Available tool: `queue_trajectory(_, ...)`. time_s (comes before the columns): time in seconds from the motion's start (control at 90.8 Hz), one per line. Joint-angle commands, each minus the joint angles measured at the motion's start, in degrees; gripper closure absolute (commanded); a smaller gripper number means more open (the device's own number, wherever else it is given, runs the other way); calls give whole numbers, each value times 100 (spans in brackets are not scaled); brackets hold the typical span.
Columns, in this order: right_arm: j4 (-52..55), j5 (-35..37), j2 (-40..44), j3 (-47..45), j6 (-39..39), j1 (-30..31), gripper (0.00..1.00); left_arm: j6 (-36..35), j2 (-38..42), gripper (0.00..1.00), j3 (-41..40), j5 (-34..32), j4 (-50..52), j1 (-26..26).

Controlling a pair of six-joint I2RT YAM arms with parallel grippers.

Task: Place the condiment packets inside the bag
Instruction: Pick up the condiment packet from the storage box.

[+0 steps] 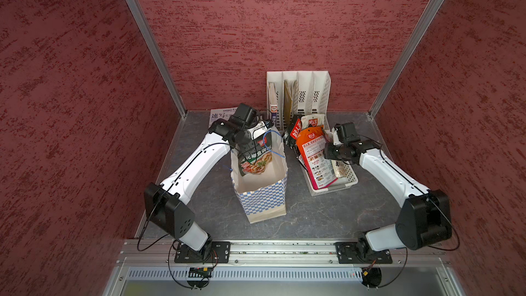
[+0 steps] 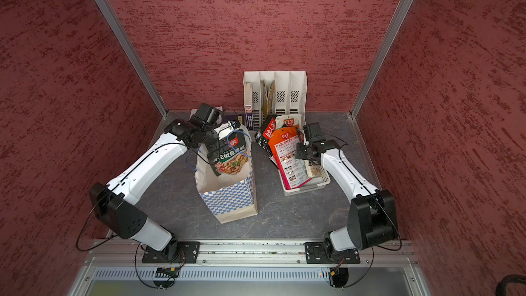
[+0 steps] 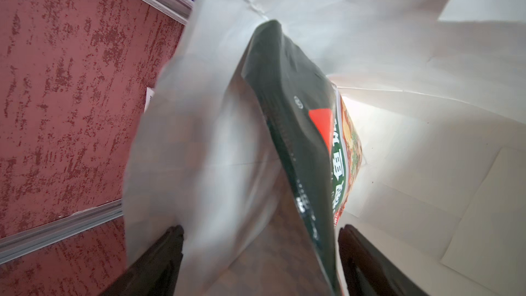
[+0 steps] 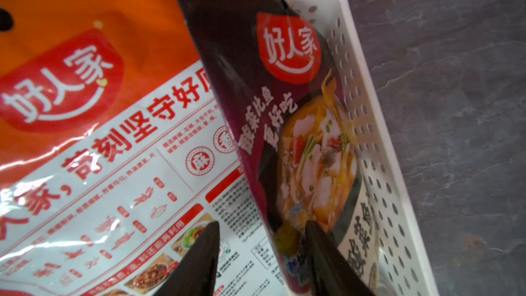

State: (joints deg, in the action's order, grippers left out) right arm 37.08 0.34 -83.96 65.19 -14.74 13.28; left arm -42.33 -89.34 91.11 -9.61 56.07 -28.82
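Bag: the bag (image 1: 264,195) stands upright on the bench (image 1: 313,217), with its mouth open and its blue cord handles loose over the rim.
Green packet: the green packet (image 1: 256,160) leans inside the bag's mouth, its lower end against the inner wall and its upper part above the rim.
Left claw: the left claw (image 3: 260,229) is at the bag's rim with its jaws wide. The bag's wall and the packet pass between them, and neither jaw appears to press the packet, so it looks let go.
Remaining packets: the orange packet (image 4: 71,9) and the dark purple packet (image 4: 270,109) lie piled in the white basket (image 4: 355,81), just beside the bag on the right arm's side.
Right claw: the right claw (image 4: 260,223) is narrowed around the dark purple packet's edge. A strip of the orange packet's white printed panel shows in the gap, and I cannot tell whether it pinches.
Handling: the packets are probably light, flat and floppy, with glossy film that is likely slippery.
Hold: pinch a sealed edge, well in from the margin, so the packet hangs edge-down.
Risk: the light paper bag may tip, and the handles may snag.
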Motion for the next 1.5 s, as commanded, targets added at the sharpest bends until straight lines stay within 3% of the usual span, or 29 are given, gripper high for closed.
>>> queue_trajectory(0.0, -308, 559, -124, 41, 143, -49, 63, -67, 264, 8, -215, -635, -648, -133)
queue_trajectory(0.11, -340, 857, -243, -58, 249, -60, 64, -212, 266, 0, -364, -1116, -857, -218)
queue_trajectory(0.275, -444, 978, -398, -168, 315, -56, 62, -313, 264, 0, -395, -1541, -1091, -264)
queue_trajectory(0.419, -344, 1154, -179, -165, 329, -48, 99, -307, 381, 0, -442, -1446, -1161, -265)
queue_trajectory(0.672, -74, 1161, 1570, -377, 684, -33, 100, -47, 628, 0, -632, -965, -1207, -212)
queue_trajectory(0.915, -194, -600, 3413, -314, 1267, 195, 100, 197, 587, 0, -311, -175, -864, 133)
queue_trajectory(1.003, -404, -1591, 3956, -226, 1357, 238, 100, 161, 559, 0, -222, 20, -822, 218)
queue_trajectory(1.08, -781, -2970, 4315, -191, 1286, 255, 100, 128, 503, 1, -135, 282, -755, 295)
queue_trajectory(1.212, -2184, -4755, 4726, -378, 476, 276, 100, 145, 416, 19, 6, 679, -565, 354)
queue_trajectory(1.311, -3302, -5379, 4756, -440, -233, 322, 100, 208, 440, 34, -17, 837, -515, 352)
queue_trajectory(1.355, -3777, -5523, 4716, -460, -533, 377, 100, 305, 482, 36, -38, 898, -510, 351)
queue_trajectory(1.388, -4111, -5576, 4670, -475, -706, 427, 100, 420, 535, 32, -59, 932, -533, 351)
queue_trajectory(1.454, -4632, -5680, 4526, -452, -940, 576, 100, 624, 755, 7, -167, 1065, -689, 357)
queue_trajectory(1.488, -4731, -5725, 4458, -401, -920, 668, 100, 704, 912, 1, -250, 1153, -813, 351)
